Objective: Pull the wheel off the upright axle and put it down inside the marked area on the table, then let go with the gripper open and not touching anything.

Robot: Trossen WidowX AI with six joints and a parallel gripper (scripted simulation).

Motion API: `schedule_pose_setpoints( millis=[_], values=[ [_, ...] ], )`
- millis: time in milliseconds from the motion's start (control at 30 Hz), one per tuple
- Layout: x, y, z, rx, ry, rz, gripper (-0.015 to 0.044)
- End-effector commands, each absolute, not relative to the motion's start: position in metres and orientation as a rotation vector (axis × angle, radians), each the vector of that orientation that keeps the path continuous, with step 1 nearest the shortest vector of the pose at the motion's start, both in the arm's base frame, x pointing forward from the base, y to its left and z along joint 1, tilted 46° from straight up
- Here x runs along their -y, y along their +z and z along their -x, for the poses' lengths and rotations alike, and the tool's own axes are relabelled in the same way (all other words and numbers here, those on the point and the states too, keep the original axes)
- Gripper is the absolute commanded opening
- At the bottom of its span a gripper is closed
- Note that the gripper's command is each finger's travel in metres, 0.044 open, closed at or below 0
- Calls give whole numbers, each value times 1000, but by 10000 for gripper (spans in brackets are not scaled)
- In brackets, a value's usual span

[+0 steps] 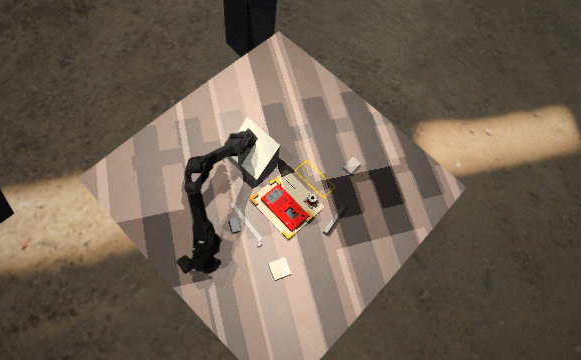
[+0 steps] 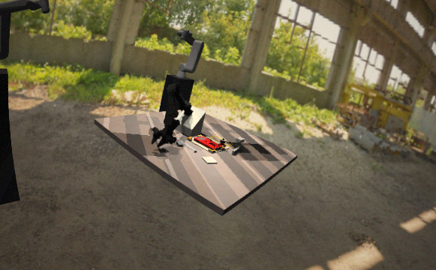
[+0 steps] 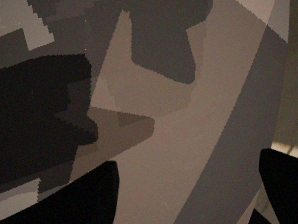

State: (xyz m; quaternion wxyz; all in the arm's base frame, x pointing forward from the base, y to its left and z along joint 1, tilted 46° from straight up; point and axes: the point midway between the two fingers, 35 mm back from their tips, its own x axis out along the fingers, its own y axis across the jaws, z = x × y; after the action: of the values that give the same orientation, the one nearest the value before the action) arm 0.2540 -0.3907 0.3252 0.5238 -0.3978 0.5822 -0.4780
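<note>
The wheel (image 1: 312, 200) (image 2: 223, 142) is a small dark and pale round piece at the right corner of a beige board, seen from above in the top view. The axle under it is too small to make out. The marked area (image 1: 320, 174) is a yellow outlined rectangle on the table, beside the board. My gripper (image 1: 199, 270) (image 2: 154, 138) (image 3: 190, 165) is open and empty, over the left part of the table, far from the wheel. Its two black fingers stand well apart in the wrist view, with only table surface between them.
The beige board (image 1: 297, 187) bears a red panel (image 1: 276, 205). Around it lie a grey bar (image 1: 335, 220), a thin pale bar (image 1: 246, 222), grey blocks (image 1: 234, 225) (image 1: 352, 165) and a cream square (image 1: 279, 269) (image 2: 209, 160). A large pale block (image 1: 268, 145) stands by my arm's base.
</note>
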Motion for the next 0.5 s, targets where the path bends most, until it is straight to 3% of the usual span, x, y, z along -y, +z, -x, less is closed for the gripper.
schedule_pose_setpoints(
  millis=[0, 467],
  values=[
    [375, 293, -288, -1352, -1067, 915, 300],
    [272, 193, -383, -1270, -786, 786, 300]
  ],
)
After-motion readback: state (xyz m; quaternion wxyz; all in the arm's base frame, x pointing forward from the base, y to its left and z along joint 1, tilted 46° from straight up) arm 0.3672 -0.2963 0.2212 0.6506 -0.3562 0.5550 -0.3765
